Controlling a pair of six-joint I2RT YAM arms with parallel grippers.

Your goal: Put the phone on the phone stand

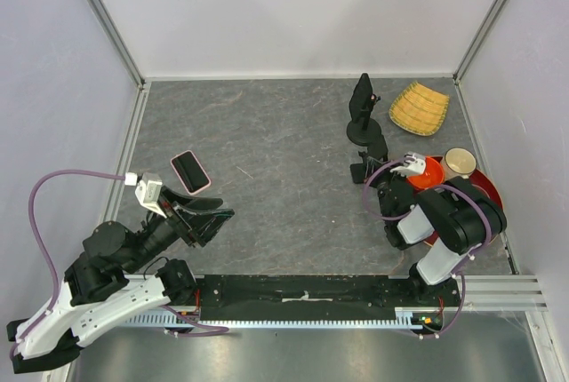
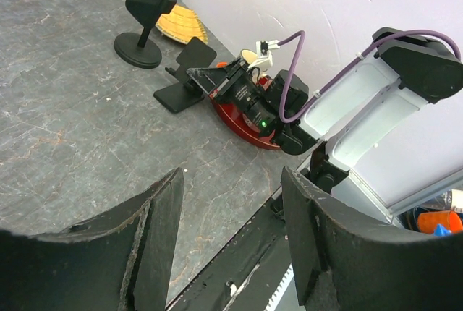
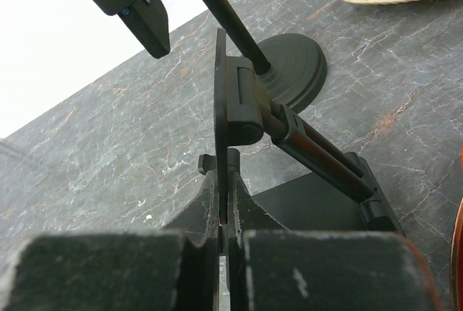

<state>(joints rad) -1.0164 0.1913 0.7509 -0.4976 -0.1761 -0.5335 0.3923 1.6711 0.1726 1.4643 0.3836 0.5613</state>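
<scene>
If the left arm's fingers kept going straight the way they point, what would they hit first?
Probably the right arm, since the open left gripper seems about level, pointing over the table toward it. Depth is hard to judge. The phone lies off that line.

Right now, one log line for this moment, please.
phone: flat on table, not held | left gripper: open, empty | right gripper: shut on phone stand plate | step: phone not on stand

The right end effector is pinched tight on the upright plate of the folding stand, with its arm folded close behind the stand. The left end effector hangs well left of the stand, fingers spread wide.
</scene>
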